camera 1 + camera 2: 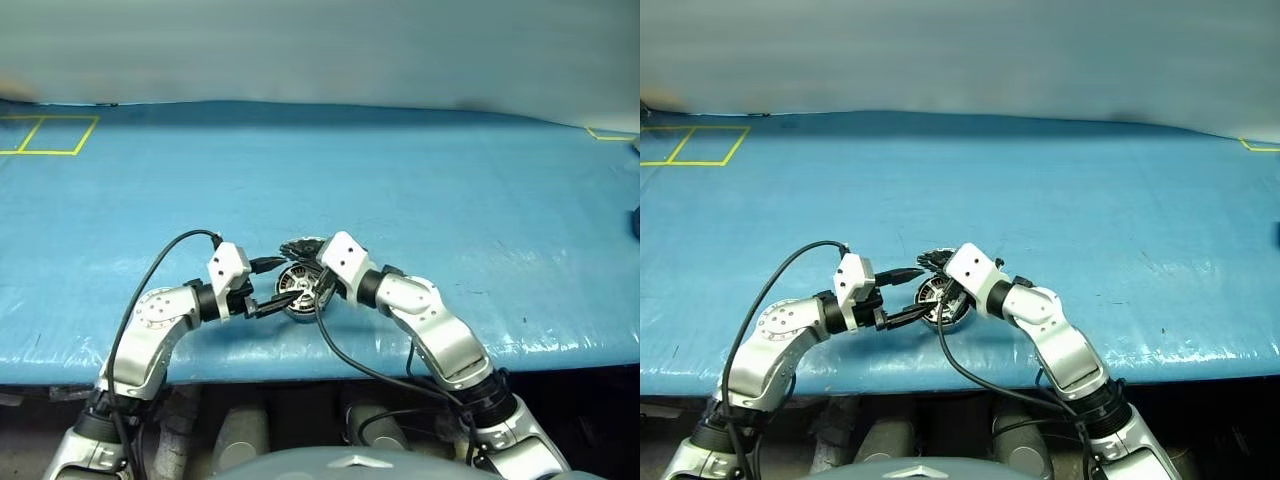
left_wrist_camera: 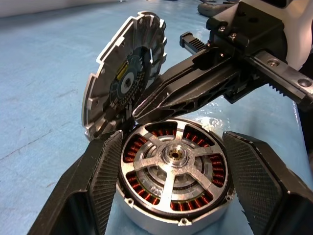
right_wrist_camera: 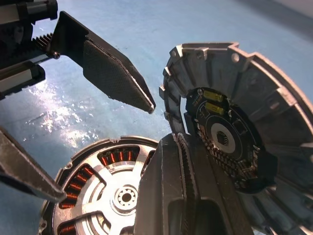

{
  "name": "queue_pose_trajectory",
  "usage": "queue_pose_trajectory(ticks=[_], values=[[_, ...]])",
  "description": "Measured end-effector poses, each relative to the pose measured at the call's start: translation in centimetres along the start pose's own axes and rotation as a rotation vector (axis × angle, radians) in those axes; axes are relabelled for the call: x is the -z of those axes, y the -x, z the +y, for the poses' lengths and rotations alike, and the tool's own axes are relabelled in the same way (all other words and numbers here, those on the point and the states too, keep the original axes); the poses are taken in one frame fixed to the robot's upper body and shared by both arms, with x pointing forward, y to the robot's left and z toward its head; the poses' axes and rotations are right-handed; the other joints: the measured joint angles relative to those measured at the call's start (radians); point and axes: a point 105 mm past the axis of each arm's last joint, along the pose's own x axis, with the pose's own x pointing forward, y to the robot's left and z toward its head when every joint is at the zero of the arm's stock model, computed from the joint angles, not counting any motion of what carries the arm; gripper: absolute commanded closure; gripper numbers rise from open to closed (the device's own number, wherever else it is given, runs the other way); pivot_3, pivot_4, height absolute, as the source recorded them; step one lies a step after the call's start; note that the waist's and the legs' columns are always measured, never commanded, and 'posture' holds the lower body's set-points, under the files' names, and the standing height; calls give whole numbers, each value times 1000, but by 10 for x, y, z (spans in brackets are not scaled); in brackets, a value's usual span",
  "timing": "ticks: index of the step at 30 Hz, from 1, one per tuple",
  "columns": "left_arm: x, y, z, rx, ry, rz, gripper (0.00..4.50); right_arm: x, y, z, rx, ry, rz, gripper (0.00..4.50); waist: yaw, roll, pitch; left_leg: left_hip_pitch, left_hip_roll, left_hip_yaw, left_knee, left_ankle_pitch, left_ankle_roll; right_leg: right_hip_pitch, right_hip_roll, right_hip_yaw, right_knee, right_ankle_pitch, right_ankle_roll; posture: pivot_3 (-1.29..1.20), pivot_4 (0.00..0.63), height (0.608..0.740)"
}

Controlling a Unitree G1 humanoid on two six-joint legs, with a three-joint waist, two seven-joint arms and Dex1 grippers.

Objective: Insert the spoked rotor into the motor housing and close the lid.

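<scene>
My left gripper (image 2: 171, 191) sits at the near edge of the blue table (image 1: 420, 180), its two fingers (image 2: 105, 181) spread wide on either side of the motor housing (image 2: 146, 223). The pads stand just beside the housing's wall; I cannot tell whether they press on it. The housing rests on the table between my two hands. Inside it lies the spoked rotor (image 2: 173, 164), seated flat, its silver spokes crossing over the ring of copper windings, hub at the centre.

At the housing's far edge the lid (image 2: 124, 85) stands tilted up and open, still joined at the rim, its dark-and-silver inner face turned toward the rotor.

From the right, my right gripper (image 2: 139, 110) reaches in over the housing with its fingers (image 3: 190, 196) clenched together, nothing between them. Their tip lies at the foot of the lid's inner face, close to the hinge; whether it touches, I cannot tell.
</scene>
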Motion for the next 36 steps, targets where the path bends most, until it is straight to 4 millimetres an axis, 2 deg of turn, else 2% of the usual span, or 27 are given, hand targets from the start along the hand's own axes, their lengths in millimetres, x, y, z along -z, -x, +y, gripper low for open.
queue_pose_trajectory(ticks=[7,16,23,29,36], values=[[2,-1,2,-3,7,0,985,1,2,-3,14,-4,4,4431,-2,0,0,0,0,0,0,0,0,0,0,0,0,0,0,0,150,740],[3,-1,4,-28,-9,5,985,7,4,2,-42,12,34,4431,-3,0,0,0,0,0,0,0,0,0,0,0,0,0,0,0,150,740],[15,15,1,-81,27,45,985,4,2,6,-59,-7,13,4431,-10,0,0,0,0,0,-1,0,0,-1,0,0,0,0,-1,0,150,740],[8,18,2,-101,9,36,985,3,-1,11,-83,-25,2,4431,-9,0,0,0,0,0,0,0,0,0,0,0,0,-1,0,0,150,740],[9,20,4,-117,15,42,985,28,-8,5,-49,-10,90,4431,-15,0,0,0,0,0,-1,0,0,0,0,0,0,0,-1,0,150,740]])
